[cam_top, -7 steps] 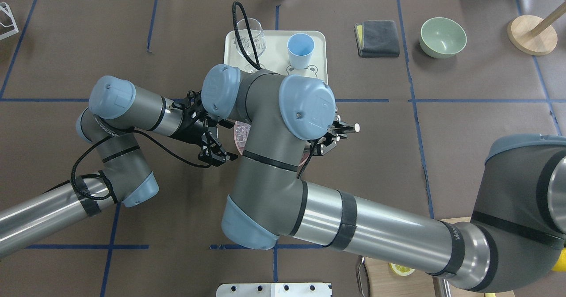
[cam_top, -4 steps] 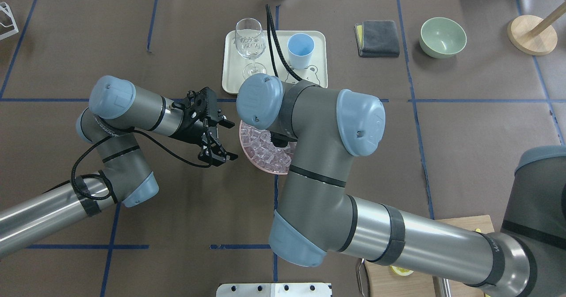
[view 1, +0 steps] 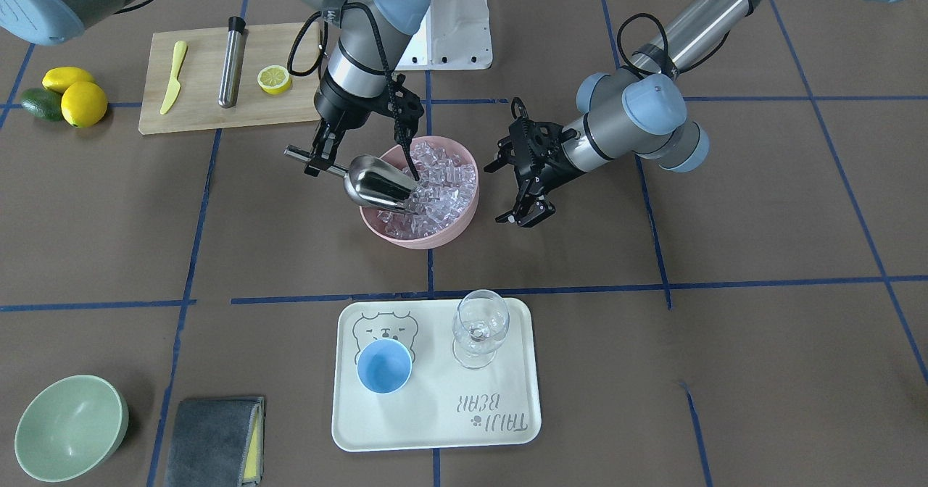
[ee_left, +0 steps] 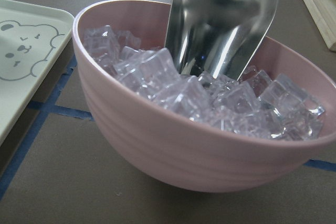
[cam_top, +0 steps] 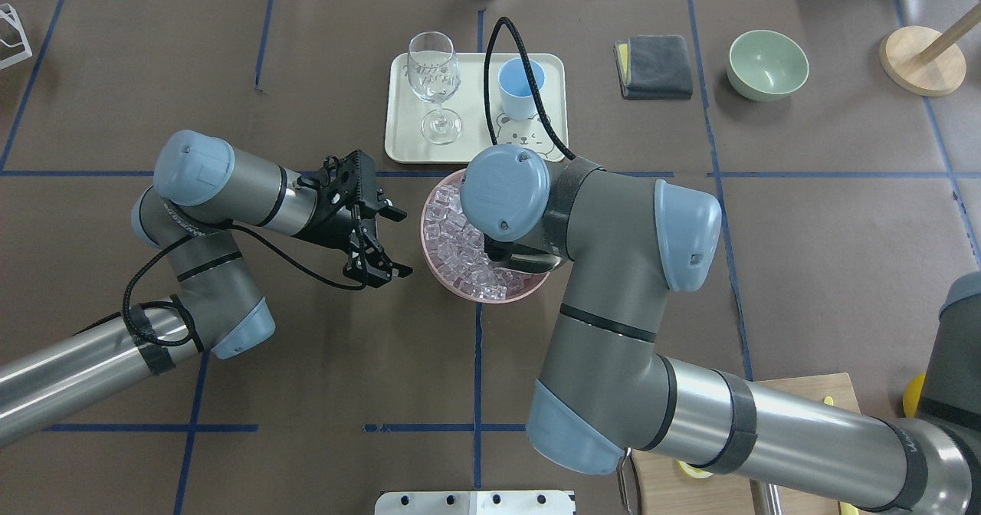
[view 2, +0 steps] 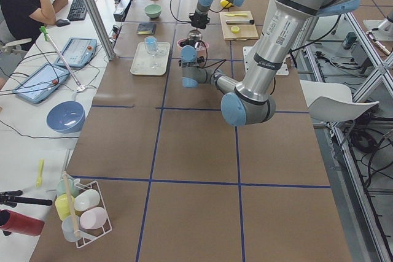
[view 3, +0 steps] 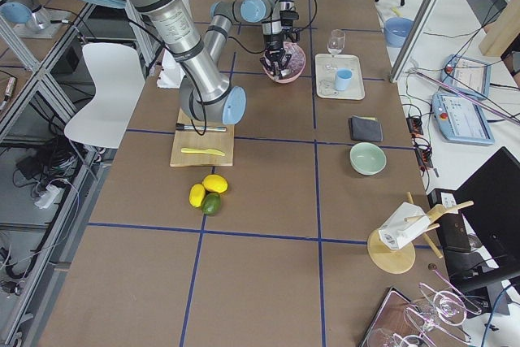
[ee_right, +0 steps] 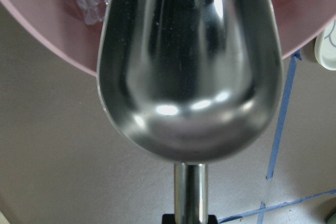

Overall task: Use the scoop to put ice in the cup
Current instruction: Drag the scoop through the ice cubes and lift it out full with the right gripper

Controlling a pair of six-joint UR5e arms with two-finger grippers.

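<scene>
We swung our right arm across; right gripper [view 1: 319, 159] jaws pinch the scoop [view 1: 377, 181], its tip in the pink bowl's [view 1: 464, 222] ice [view 1: 438, 190]. Left gripper [view 1: 523, 215] jaws spread. Cup [view 1: 384, 366] empty on tray [view 1: 435, 414].

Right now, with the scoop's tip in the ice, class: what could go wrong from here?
1. The ice lies a little below the rim of the pink bowl; the scoop digging in may push cubes over.
2. The left pincer is open beside the bowl, not holding it, so the bowl may slide.
3. The wine glass stands close to the small cup; pouring may knock it or miss.
</scene>
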